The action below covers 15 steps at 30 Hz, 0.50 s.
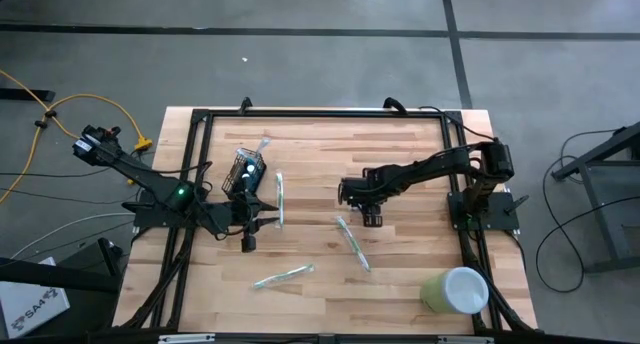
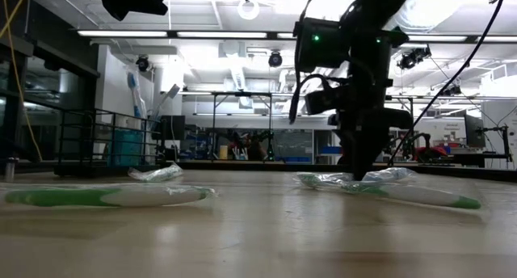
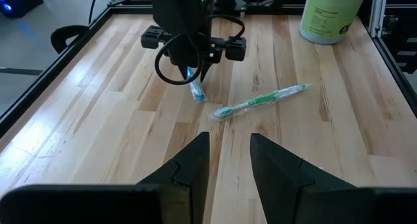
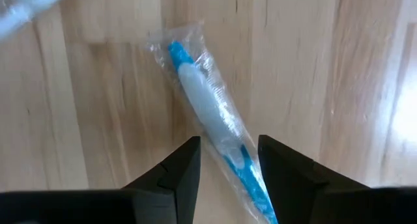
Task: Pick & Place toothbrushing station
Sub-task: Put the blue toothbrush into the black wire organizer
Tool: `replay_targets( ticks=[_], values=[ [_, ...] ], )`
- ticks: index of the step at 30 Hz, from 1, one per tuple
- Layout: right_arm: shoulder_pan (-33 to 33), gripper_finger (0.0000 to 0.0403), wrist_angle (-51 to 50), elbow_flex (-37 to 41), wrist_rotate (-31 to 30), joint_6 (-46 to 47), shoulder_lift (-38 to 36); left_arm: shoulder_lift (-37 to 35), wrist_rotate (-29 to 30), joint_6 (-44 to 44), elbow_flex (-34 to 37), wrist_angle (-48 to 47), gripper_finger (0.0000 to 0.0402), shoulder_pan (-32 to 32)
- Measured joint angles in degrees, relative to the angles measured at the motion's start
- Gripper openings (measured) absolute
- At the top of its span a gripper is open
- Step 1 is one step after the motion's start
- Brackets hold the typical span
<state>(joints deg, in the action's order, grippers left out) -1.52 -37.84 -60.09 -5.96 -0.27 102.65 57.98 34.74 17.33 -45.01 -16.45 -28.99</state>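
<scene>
The toothbrushing station, a small black wire-mesh holder (image 1: pixel 246 172), stands on the table's left half with a wrapped brush (image 1: pixel 262 148) sticking out of it. My right gripper (image 4: pixel 228 148) is open and points down near the table's middle. Its fingers stand on either side of a blue toothbrush in a clear wrapper (image 4: pixel 203 101) that lies flat on the wood. In the low view the gripper (image 2: pixel 359 171) reaches down to the tabletop. My left gripper (image 3: pixel 229 160) waits open above the table's left side, beside the holder, with nothing between its fingers. My right gripper comes from above, pointing down, with one finger (image 4: pixel 186 160) on each side of the wrapped blue toothbrush's handle end (image 4: pixel 236 160) and across its length. Whether the fingers touch the wrapper, I cannot tell. The toothbrush lies flat on the table.
A green wrapped toothbrush (image 1: pixel 353 244) lies just in front of the right gripper, another (image 1: pixel 283 276) near the front edge, and a white one (image 1: pixel 280 199) beside the holder. A pale green canister stands at the near right corner. A black frame (image 1: pixel 320 114) borders the table.
</scene>
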Motion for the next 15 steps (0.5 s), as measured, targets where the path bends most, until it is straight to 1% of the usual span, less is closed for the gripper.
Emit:
replay_targets(
  ticks=[15],
  values=[
    [0.0,0.0146,3.3,2.0,0.6,0.3,0.0,0.0,0.0,0.0,0.0,0.0,0.0106,0.0]
  ],
)
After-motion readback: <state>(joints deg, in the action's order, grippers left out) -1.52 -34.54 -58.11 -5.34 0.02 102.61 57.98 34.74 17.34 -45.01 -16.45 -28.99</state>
